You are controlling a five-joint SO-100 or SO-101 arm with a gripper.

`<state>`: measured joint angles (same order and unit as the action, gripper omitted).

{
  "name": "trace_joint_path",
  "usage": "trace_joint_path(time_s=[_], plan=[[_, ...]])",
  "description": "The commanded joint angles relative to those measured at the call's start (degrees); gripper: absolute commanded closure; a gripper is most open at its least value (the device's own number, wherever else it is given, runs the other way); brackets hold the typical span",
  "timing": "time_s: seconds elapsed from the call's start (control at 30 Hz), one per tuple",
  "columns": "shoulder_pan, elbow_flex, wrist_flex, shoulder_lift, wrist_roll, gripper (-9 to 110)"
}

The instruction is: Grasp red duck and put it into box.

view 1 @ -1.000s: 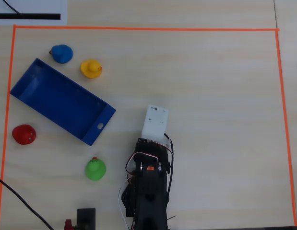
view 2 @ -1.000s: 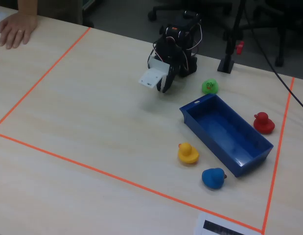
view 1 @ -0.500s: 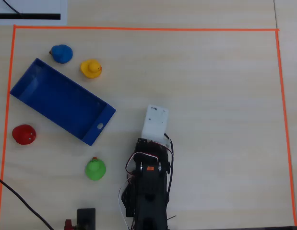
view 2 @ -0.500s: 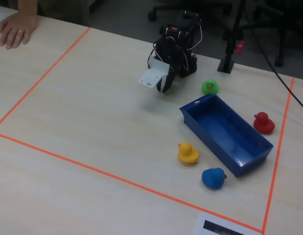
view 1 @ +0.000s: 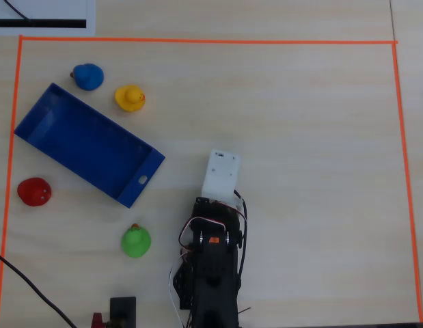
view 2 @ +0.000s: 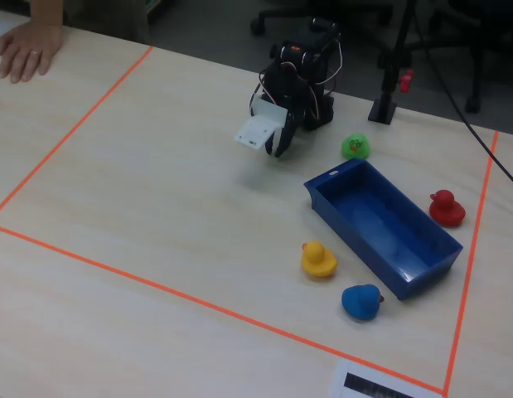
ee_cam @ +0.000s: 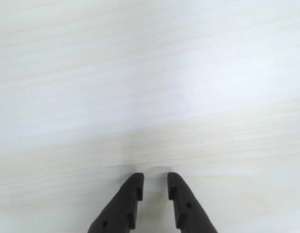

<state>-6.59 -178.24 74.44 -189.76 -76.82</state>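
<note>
From the overhead view, the box [view 1: 88, 145] lay slanted across the table, its long axis running from upper left down to lower right, and it was empty. The red duck [view 1: 34, 192] sat just off the box's lower long wall, near the left tape line. The gripper itself was hidden under its white camera housing [view 1: 221, 174], well apart from the box's holed end, so the duck lay away to the left of the arm, beyond the box's lower corner. A green duck [view 1: 136, 241] sat below the holed end, a yellow duck [view 1: 130, 98] and a blue duck [view 1: 87, 76] past the box's upper wall.

In the wrist view, the gripper [ee_cam: 155, 180] showed two dark fingers nearly pressed together, a thin slit between them, pinching nothing, bare table beneath.

In the fixed view, the gripper [view 2: 280, 147] hung beyond the box's [view 2: 430, 267] holed end, and the red duck [view 2: 446, 208] stood just beside the box's far long wall. The arm would need to swing across toward that side, I'd judge.
</note>
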Motion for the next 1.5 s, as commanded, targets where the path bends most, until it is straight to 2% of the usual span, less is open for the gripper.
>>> trace_joint_path(time_s=[0.0, 0.83, 0.9, 0.97, 1.07, 1.2, 1.33, 1.47], plan=[[-0.26, 0.0, 0.88, 0.09, 0.0, 97], [-0.18, 0.0, 0.88, 0.09, -0.18, 101], [0.0, 0.0, 0.7, 0.09, -0.26, 98], [-0.62, 0.79, -1.14, 0.35, 0.0, 88], [-1.05, 14.59, -3.6, 12.57, 2.37, 80], [5.45, 50.63, 6.5, 37.09, 11.78, 70], [22.5, 81.65, 22.15, 55.28, 25.05, 69], [40.25, 90.62, 25.49, 68.73, 36.12, 67]])
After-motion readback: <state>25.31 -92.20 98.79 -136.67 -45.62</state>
